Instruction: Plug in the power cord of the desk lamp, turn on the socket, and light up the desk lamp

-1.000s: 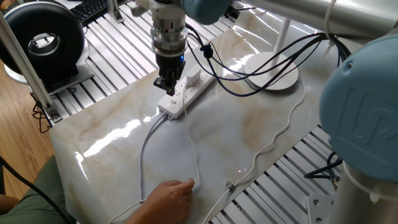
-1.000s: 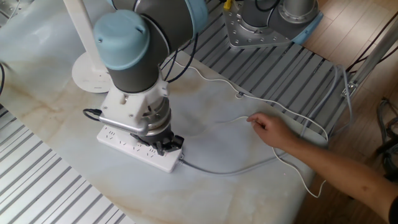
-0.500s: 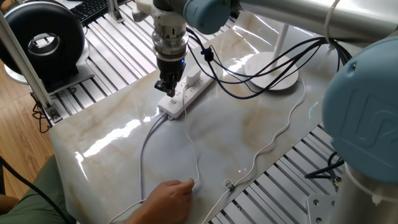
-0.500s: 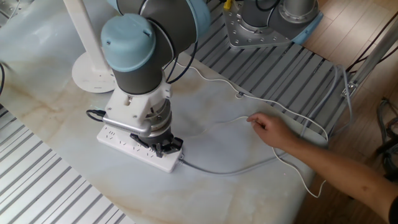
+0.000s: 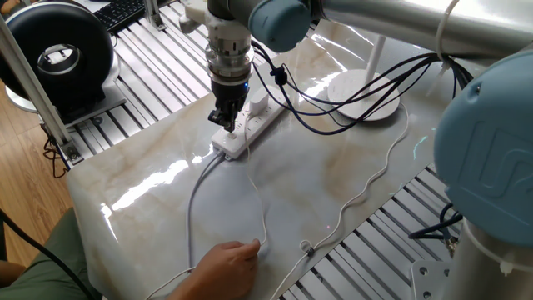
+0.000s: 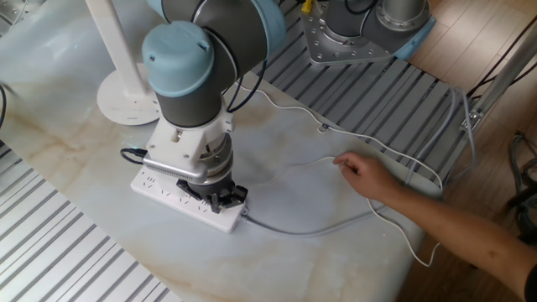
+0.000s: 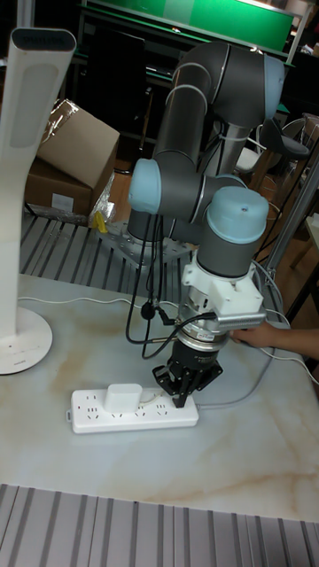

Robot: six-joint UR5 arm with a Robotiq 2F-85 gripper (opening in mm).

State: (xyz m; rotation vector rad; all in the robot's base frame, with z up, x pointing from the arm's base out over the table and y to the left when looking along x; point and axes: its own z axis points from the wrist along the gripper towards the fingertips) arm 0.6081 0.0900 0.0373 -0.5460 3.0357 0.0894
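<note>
Compared with a second ago, the gripper [image 5: 226, 119] sits slightly lower over the socket [image 5: 248, 129]; the socket itself has not shifted. The black jaws point straight down at the strip's cable end, tips at its top face; they are closed. The power cord's plug block [image 7: 125, 398] stands in another socket of the strip. The desk lamp [image 7: 24, 208] rises beyond. A person's hand [image 6: 369, 178] rests on the table [image 5: 166, 179], touching the power cord.

Bright, sharp pictures; white glare streaks the table [image 5: 158, 179].
</note>
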